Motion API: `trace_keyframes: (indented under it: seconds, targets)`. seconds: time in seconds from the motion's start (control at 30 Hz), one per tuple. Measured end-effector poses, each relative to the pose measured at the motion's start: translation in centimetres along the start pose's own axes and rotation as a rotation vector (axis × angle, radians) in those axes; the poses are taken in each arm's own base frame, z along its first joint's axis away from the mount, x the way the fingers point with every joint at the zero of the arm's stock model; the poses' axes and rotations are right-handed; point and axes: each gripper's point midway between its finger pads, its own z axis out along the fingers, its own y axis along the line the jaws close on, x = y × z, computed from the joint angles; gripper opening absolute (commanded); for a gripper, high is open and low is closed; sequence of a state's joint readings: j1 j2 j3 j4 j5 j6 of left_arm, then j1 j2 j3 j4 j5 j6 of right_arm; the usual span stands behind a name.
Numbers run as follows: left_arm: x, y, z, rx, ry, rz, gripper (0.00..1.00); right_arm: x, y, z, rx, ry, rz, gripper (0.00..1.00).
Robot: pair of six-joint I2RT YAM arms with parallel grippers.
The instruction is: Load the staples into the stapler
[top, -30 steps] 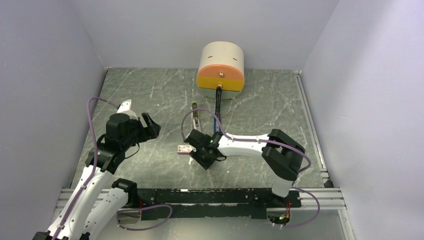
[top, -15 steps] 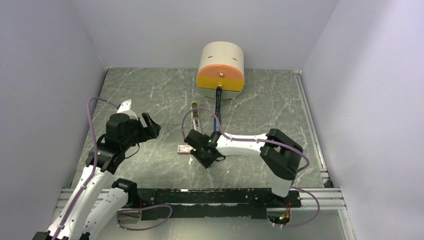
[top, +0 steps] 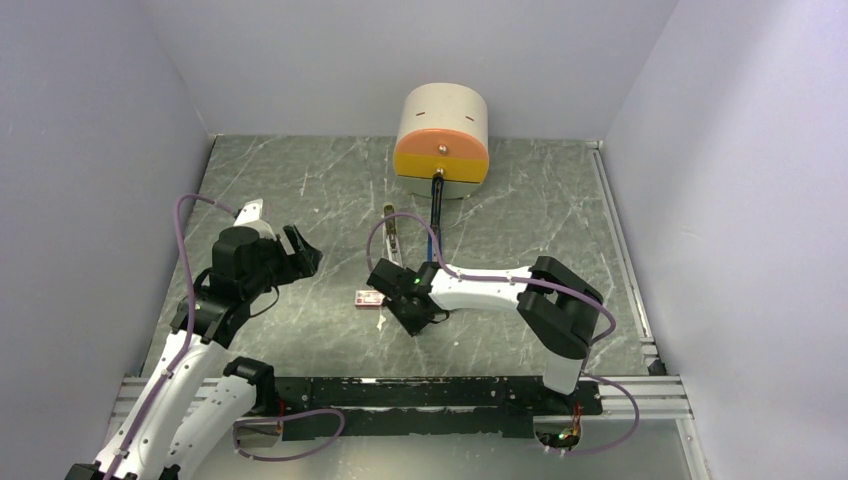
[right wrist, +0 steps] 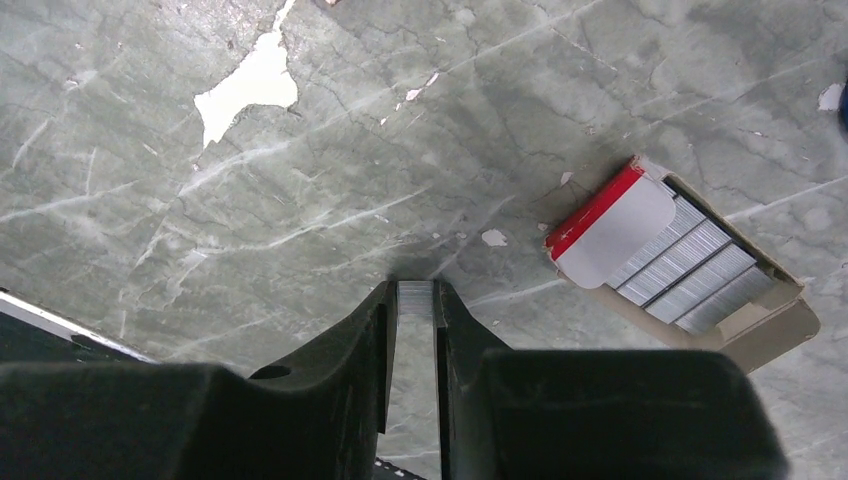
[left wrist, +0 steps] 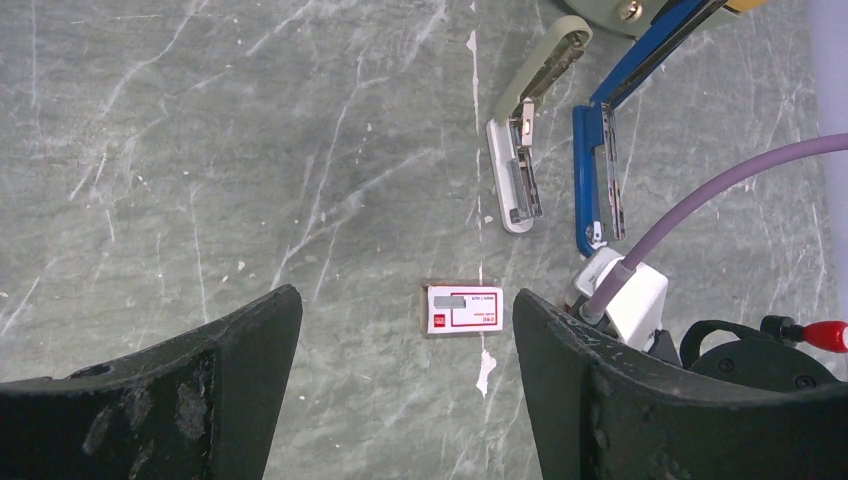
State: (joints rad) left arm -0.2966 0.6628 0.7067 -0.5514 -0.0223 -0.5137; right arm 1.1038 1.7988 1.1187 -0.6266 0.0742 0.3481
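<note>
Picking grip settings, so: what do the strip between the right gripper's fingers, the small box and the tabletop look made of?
Staple strip: bare metal, silvery and finely ribbed. Box: probably thin cardboard, by its brown raw edges and printed red-and-white flap. Tabletop: marble-look grey-green with white veins; chipped white patches suggest a printed coating, not stone.

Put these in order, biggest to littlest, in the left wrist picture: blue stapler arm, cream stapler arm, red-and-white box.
1. blue stapler arm, longest, though the top edge cuts it off.
2. cream stapler arm.
3. red-and-white box.
All lie on the table, so nearness hardly matters.
</note>
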Motion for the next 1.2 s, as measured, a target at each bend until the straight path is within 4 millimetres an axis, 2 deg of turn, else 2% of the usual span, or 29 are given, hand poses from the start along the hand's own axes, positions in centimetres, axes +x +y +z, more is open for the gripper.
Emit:
trace_keyframes:
  seconds: [0.33, 0.47, 0.63, 0.77, 0.97, 1.2]
  targets:
    - [0.3, -0.5, -0.1, 0.026, 0.015, -0.007, 0.85, -1.1, -0.2, 0.0, -0.046, -0.065, 0.098, 0.23]
    - [1.1, -1.4, 0.0, 0.081, 0.052, -0.020, 0.88, -2.5, -0.8, -1.3, -0.123, -0.157, 0.187, 0.23]
    - [3.8, -3.2, 0.4, 0.210, 0.144, -0.087, 0.88, -5.9, -1.2, -4.8, -0.276, -0.357, 0.284, 0.24]
    - [5.3, -5.7, 0.4, 0.352, 0.221, -0.176, 0.88, -8.6, -1.7, -8.0, -0.414, -0.527, 0.347, 0.24]
    - [4.6, -10.0, -0.8, 0.613, 0.235, -0.270, 0.88, -12.2, -2.9, -13.2, -0.625, -0.728, 0.468, 0.25]
    - [4.4, -14.6, -2.8, 0.862, 0.265, -0.293, 0.82, -14.2, -3.1, -17.4, -0.850, -0.818, 0.602, 0.26]
